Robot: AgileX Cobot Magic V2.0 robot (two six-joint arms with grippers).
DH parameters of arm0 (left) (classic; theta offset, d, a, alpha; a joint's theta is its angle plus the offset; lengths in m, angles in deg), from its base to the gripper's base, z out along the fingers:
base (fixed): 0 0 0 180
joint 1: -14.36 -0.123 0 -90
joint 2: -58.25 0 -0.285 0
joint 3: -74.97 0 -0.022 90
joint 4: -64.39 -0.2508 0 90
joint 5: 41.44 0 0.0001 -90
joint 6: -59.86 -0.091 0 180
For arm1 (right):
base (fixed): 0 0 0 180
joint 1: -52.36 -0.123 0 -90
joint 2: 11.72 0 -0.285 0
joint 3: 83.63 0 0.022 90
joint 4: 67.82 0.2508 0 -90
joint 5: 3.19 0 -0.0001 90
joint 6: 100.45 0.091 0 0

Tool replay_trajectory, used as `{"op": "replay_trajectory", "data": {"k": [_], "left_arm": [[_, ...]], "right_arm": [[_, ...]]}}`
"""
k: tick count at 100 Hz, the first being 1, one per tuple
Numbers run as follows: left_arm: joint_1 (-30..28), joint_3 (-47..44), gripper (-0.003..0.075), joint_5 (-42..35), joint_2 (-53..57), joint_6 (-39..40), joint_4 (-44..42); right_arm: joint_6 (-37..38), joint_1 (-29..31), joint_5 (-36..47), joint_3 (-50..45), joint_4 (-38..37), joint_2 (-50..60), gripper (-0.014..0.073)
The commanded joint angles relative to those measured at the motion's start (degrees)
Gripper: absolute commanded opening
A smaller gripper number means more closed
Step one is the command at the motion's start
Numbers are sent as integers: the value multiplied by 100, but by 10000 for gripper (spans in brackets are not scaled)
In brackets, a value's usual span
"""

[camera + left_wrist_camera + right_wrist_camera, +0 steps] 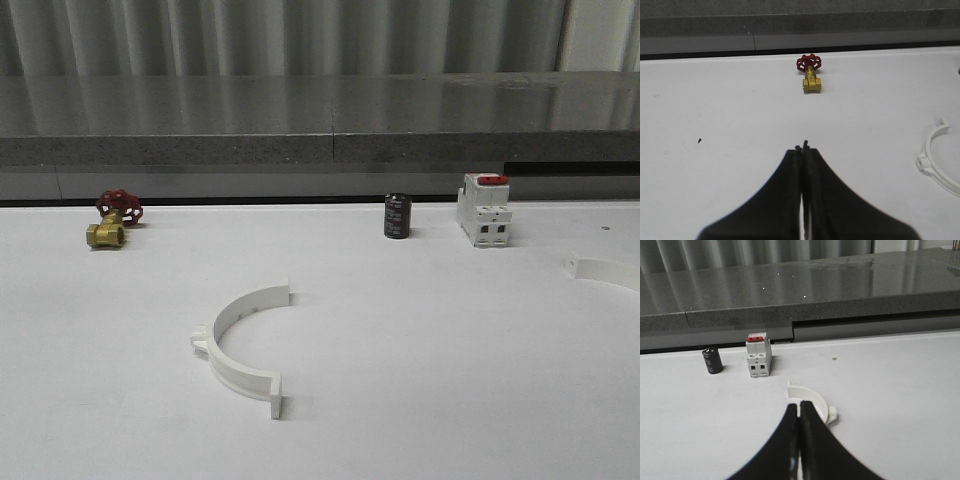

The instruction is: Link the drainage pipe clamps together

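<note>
Front view: one clamp half [240, 345] lies mid-desk [450, 380], the other clamp half [605, 270] well apart at the right edge, near the breaker [484, 210]. Left claw [803, 147] pressed together, holding nothing, above bare desk; right claw [799, 407] likewise together, well above the desk, short of the second half.

Even bright light, soft shadows, glare on backgrd ledge [330, 105].

On the tabletop [420, 380], one clamp half [242, 345] lies left of centre, toward the front. The other clamp half [605, 271] lies well apart at the right edge, seemingly cut off by the frame. Behind, along the far side: a valve [113, 222] at left, a cylinder [397, 216] beside a breaker [484, 210] at right.
</note>
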State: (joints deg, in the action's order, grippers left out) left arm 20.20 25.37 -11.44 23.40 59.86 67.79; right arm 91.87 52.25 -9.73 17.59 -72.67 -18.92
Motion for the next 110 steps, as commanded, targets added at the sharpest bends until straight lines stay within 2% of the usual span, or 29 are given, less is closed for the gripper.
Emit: {"op": "replay_trajectory", "data": {"k": [1, 15, 39, 58, 81, 110], "left_arm": [[7, 166, -20, -445, -29, -30, 30], [7, 166, -20, -445, -29, -30, 30], [7, 166, -20, -445, -29, -30, 30], [7, 166, -20, -445, -29, 0, 30], [7, 166, -20, -445, -29, -30, 30], [7, 166, -20, -445, -29, 0, 30]], "right_arm": [[-13, 35, 772, 88, 3, 120, -67], [-13, 35, 654, 276, 3, 115, -67], [98, 35, -288, 1072, 8, -491, -67], [403, 35, -1195, 2079, 8, -1613, -67], [485, 35, -2151, 3467, 8, -3487, -67], [485, 35, -2282, 4573, 15, -5378, -67]]}}
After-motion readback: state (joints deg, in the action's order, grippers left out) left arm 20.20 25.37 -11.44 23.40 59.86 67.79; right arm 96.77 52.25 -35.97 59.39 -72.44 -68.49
